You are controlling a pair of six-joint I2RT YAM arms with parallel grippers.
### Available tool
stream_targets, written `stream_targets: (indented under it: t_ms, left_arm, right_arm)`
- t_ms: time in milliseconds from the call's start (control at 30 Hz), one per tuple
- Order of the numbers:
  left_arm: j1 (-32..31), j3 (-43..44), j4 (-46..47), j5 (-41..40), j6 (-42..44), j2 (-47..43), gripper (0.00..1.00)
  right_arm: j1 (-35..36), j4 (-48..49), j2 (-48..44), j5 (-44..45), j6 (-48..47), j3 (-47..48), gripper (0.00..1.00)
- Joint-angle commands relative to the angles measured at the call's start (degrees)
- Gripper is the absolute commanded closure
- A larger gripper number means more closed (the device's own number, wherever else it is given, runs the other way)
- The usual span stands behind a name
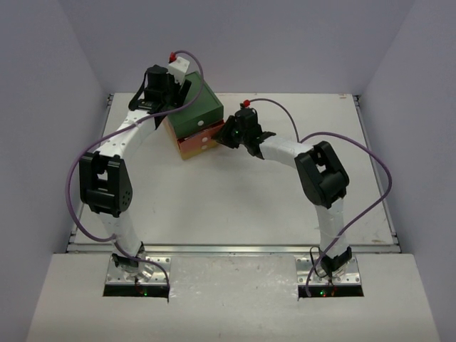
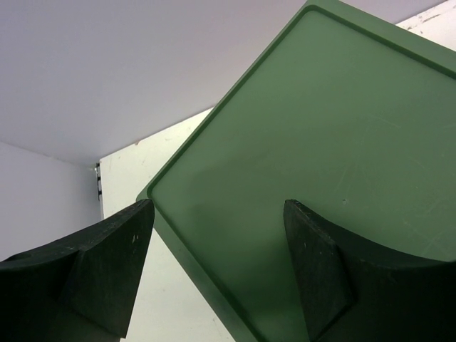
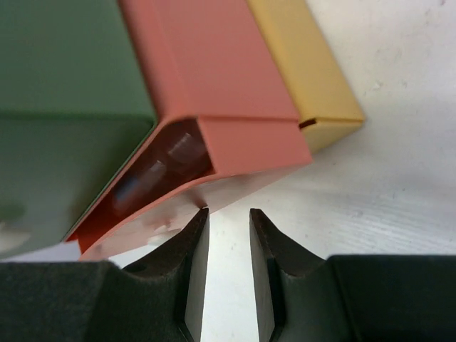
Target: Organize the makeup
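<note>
The right hand (image 3: 224, 263) is sitting at the front of the orange drawer (image 3: 214, 92) of the stacked drawer box (image 1: 196, 121), its fingers nearly together with a narrow gap and nothing between them. The drawer is standing slightly ajar, and blurred shapes inside are probably makeup (image 3: 153, 171). The left hand (image 2: 214, 271) is spread open over the green top (image 2: 320, 142), seemingly steadying the box on the desk (image 1: 235, 206). Likely next: pushing the drawer shut squarely

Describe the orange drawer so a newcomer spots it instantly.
Find the stacked drawer box at the table's far side, between the two grippers. The orange drawer is its middle layer, under green, above yellow, and the only one pulled partly open.
</note>
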Motion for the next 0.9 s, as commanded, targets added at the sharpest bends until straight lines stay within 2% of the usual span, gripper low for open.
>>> stream_targets:
  t_ms: [0,233,333,433,533,600,633,700,800,867]
  left_arm:
    - [-0.1,-3.1,-11.0,2.0,0.8,1.8,0.27]
    - [-0.1,-3.0,-11.0,2.3,1.0,1.8,0.26]
    - [-0.1,-2.9,-11.2,2.5,1.2,1.8,0.26]
    - [-0.1,-2.9,-11.4,2.8,1.1,1.7,0.26]
    - [-0.1,-2.6,-11.5,2.8,0.9,2.0,0.26]
    - [-0.1,-2.1,-11.6,3.0,0.9,2.2,0.26]
    - [-0.1,-1.8,-11.6,3.0,0.9,2.3,0.26]
    - [-0.1,-1.0,-11.7,3.9,1.0,2.5,0.26]
    - [-0.1,0.1,-11.8,4.5,1.1,2.7,0.25]
    - [-0.1,0.6,-11.9,4.5,1.1,2.7,0.25]
  right_arm:
    - [-0.1,3.6,3.1,5.0,1.4,6.6,0.71]
    - [0.1,6.6,4.8,5.9,2.4,7.3,0.69]
    - [0.2,7.3,4.0,6.3,-0.9,6.7,0.69]
    - [0.5,13.9,-0.5,5.4,-6.2,-0.2,0.65]
    - [1.5,27.7,-4.5,-1.2,-19.6,-10.2,0.52]
    - [2.1,33.7,-5.9,-3.7,-27.9,-13.7,0.44]
    - [2.8,34.5,-6.0,-3.6,-28.8,-15.6,0.43]
    - [5.2,43.1,-5.2,-1.0,-39.0,-20.0,0.40]
    - [6.9,45.2,-2.1,2.9,-45.9,-19.3,0.29]
    - [7.1,45.2,-0.2,3.4,-46.0,-18.2,0.27]
